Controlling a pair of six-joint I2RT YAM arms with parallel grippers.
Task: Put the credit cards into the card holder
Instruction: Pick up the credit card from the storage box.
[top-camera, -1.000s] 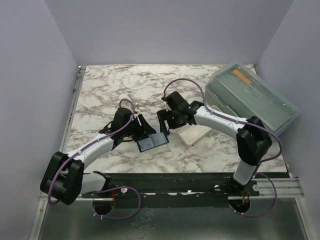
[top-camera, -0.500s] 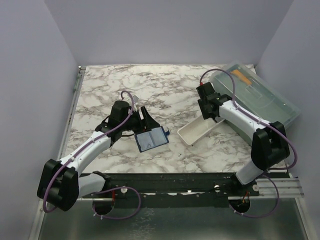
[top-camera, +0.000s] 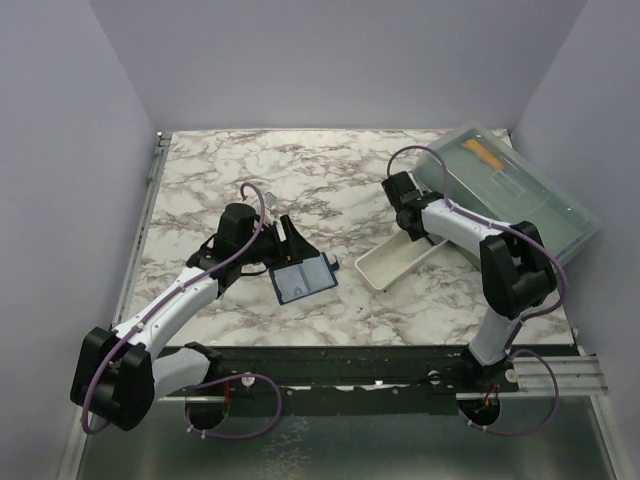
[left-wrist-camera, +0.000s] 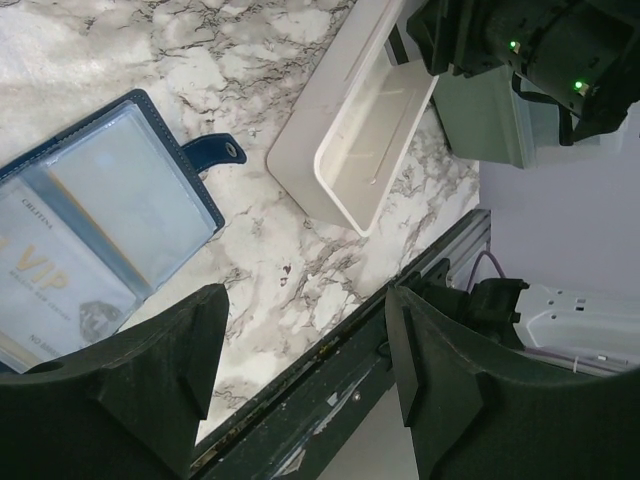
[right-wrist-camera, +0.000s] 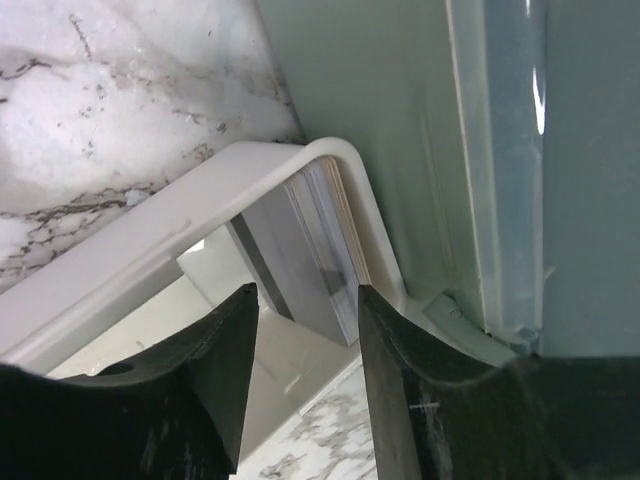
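Cards (right-wrist-camera: 322, 250) stand stacked in white tray's (right-wrist-camera: 150, 260) corner; right gripper (right-wrist-camera: 300, 380) above tray, jaws parted; card holder (top-camera: 303, 281) open left of tray; left gripper (left-wrist-camera: 300, 350) likewise, jaws wide.

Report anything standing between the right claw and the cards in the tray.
Nothing visible does. The cards stand on edge in the corner of the tray, in line with the open right claw. The tray wall and the box sit close beside them.
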